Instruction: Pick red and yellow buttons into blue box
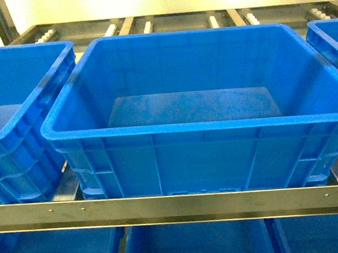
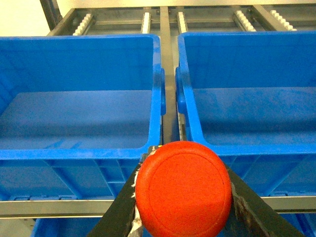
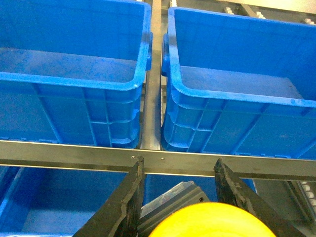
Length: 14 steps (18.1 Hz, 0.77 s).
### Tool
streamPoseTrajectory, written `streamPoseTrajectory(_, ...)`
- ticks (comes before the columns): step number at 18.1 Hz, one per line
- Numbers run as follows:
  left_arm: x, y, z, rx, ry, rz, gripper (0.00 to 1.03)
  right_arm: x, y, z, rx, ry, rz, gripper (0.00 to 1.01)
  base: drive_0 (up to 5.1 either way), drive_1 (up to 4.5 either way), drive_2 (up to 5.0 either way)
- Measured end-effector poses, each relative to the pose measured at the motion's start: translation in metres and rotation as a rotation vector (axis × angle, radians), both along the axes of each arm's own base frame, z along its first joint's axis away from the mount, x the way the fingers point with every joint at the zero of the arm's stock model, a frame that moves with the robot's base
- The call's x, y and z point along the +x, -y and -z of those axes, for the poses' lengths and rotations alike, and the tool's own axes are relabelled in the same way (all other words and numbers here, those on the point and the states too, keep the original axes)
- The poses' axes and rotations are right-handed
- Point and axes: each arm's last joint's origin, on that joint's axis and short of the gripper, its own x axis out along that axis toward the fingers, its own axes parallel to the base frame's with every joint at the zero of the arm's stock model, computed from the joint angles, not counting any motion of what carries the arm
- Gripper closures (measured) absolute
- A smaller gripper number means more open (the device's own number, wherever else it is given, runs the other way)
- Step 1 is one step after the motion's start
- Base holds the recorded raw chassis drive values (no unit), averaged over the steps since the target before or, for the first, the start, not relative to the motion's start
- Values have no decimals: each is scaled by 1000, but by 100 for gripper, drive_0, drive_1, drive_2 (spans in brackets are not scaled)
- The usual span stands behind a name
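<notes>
1. Left tool clamped on the red button, one dark finger touching each side of the round red cap.
2. Ahead of the left tool and a bit lower: two blue crates side by side on a metal rack with white rollers at the back.
3. Ahead and to the right of the left tool: the blue box, open at the top, bare floor inside. Ahead and to the left: another blue crate, just beside it, with a thin metal strip between the two.
4. Right tool with its two dark fingers apart, the yellow button sitting between them at the near end. Cannot tell if the fingers touch the yellow cap. Black body of the button peeking out behind the cap.
5. Just ahead of the right tool: a grey metal rail across the rack. Beyond it and higher: two more blue crates, one on each side.
6. Below the right tool: blue bins on the lower shelf.
7. From the head camera: the blue box in the middle, deep, with a thick rim and ribbed walls. No tool seen there.
</notes>
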Motion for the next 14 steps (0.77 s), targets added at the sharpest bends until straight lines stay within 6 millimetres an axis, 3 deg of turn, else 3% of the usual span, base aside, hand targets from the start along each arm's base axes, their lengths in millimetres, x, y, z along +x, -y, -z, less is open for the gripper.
streamPoseTrajectory(4,0,1,1,0,-3,9,72,0,0,0,0,0,1,63,6,30,-18)
streamPoseTrajectory(12,0,0,0,-1,1,2,72,0,0,0,0,1,1,63,-1,395,-396)
streamPoseTrajectory(14,0,0,0,-1,2,3,72,0,0,0,0,0,1,63,0,0,0)
